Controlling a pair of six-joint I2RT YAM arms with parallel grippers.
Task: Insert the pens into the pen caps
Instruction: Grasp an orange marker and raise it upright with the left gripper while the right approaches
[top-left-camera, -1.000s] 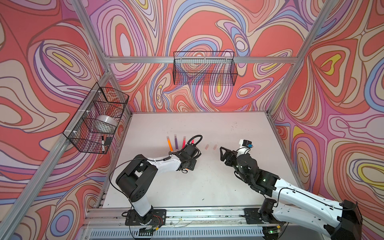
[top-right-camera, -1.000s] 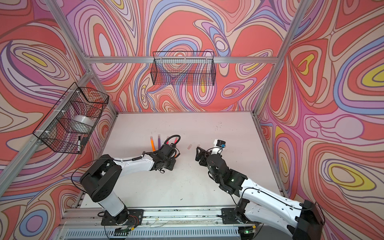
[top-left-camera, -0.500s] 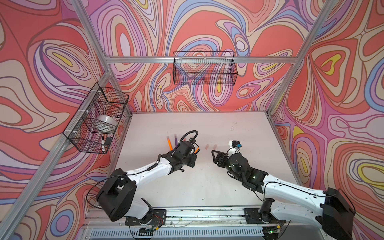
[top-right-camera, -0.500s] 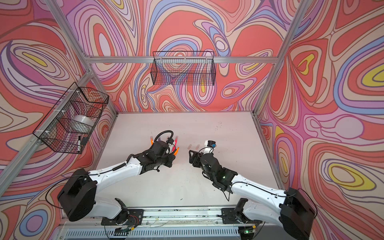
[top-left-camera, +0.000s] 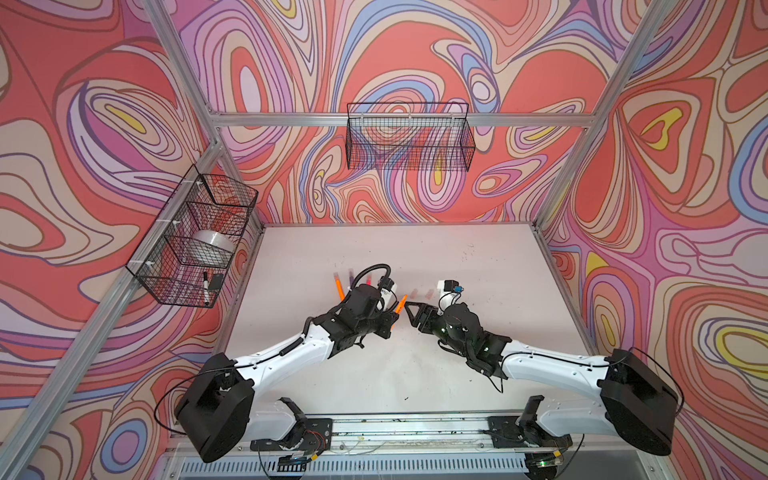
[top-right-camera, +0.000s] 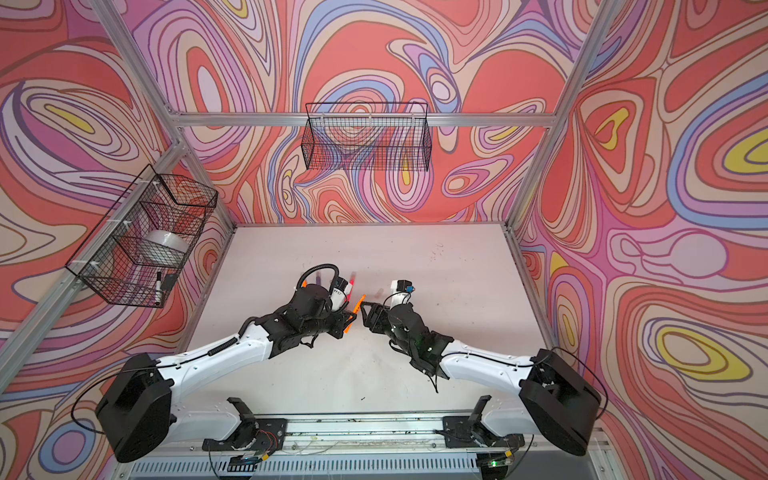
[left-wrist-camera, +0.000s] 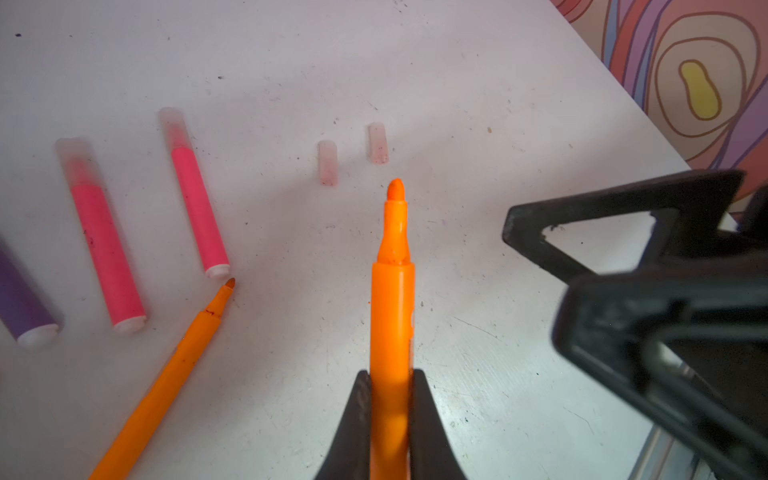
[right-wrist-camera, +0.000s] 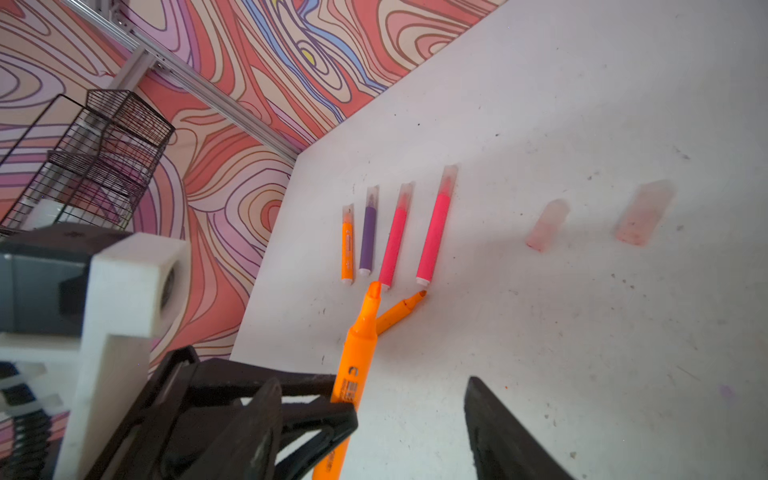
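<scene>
A white desk (top-left-camera: 478, 257) seen from above, boxed in by walls of swirling red, pink and purple.

On the left wall hangs a wire basket (top-left-camera: 164, 226) holding a white roll (top-left-camera: 210, 245) and a black-capped marker (top-left-camera: 205, 286). A second wire basket (top-left-camera: 409, 162) hangs on the back wall.

Left of the desk's middle, four pens lie flat in a neat row, each with a clear cap over its tip. From left to right they are a capped orange pen (right-wrist-camera: 347, 249), a purple pen (right-wrist-camera: 368, 237), a pink pen (right-wrist-camera: 394, 241) and a second pink pen (right-wrist-camera: 433, 237). Just below the row lies an uncapped orange pen (right-wrist-camera: 399, 313), slanted, its bare tip close to the end of the second pink pen.

Next comes the left hand (left-wrist-camera: 391, 386), clamped tight on the barrel of the held orange pen (left-wrist-camera: 392, 299). That pen is lifted off the desk with its bare tip pointing away from the arm.

Beyond that tip, a loose pen cap (left-wrist-camera: 328, 163) and a second loose pen cap (left-wrist-camera: 377, 142) lie flat near each other, well apart from the row.

Furthest right, the right hand (top-left-camera: 417, 318) faces the left hand. Its fingers are spread wide and grip nothing. In both top views one fingertip sits just beside the held orange pen.
</scene>
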